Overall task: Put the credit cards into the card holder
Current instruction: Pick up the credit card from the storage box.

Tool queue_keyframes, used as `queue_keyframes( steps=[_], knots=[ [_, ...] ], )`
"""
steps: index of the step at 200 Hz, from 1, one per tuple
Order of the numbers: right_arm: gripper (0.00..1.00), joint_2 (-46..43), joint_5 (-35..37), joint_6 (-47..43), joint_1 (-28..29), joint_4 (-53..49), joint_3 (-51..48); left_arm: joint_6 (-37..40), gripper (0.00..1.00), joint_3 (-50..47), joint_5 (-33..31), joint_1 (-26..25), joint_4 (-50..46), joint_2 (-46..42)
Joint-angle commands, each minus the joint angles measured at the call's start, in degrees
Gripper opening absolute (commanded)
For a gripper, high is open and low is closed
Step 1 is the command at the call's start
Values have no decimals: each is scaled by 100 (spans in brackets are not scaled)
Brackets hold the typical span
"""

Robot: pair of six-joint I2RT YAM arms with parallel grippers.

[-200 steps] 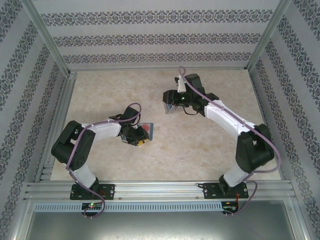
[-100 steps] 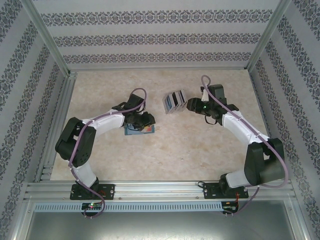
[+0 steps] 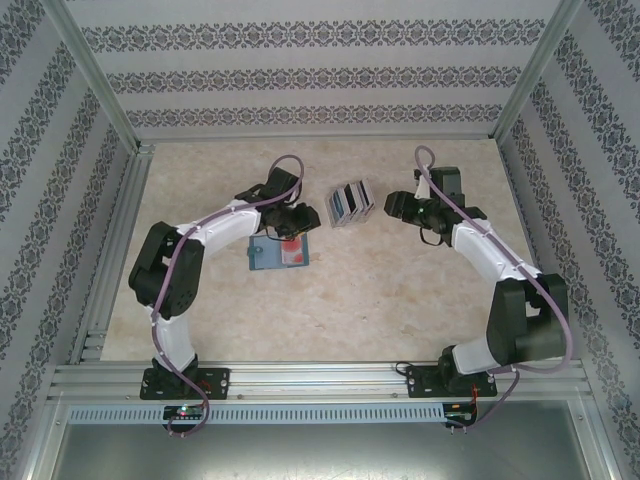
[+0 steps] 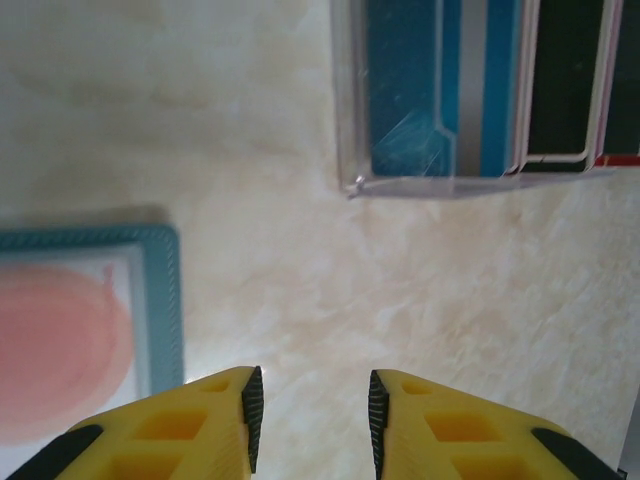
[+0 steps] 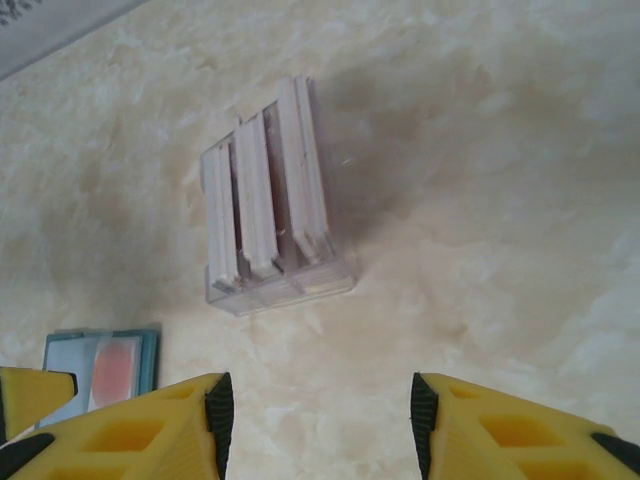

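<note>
Nearest me, the teal card holder (image 3: pixel 268 256) lies flat on the table (image 3: pixel 400 290), with a pink patch showing on its face. My left gripper (image 4: pixel 312 388) hangs between the holder and a clear stand (image 4: pixel 350 100), its jaws a narrow gap apart and empty. The credit cards (image 3: pixel 350 203) stand on edge in that stand, apart from the holder. Just right of it, my right gripper (image 5: pixel 318 398) has its jaws spread wider and grips nothing.
</note>
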Motion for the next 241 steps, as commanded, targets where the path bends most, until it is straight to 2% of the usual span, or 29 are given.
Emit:
queue_keyframes(
  steps=[1,77,124,187,241],
  knots=[
    [54,174,-313,-147,-175,-90,371,200,37,506,-130,-38,-168,292],
    [55,1002,-1003,-21,-444,-596,1388,253,38,2103,69,83,-223,1457],
    [56,1758,-1399,126,-442,-781,1977,99,38,2648,180,87,-40,1900],
    [56,2775,-1629,335,-203,-804,2777,24,39,2797,371,91,24,2161],
    [56,3433,-1522,211,155,-1177,3502,27,39,2712,515,91,24,2190]
  ],
)
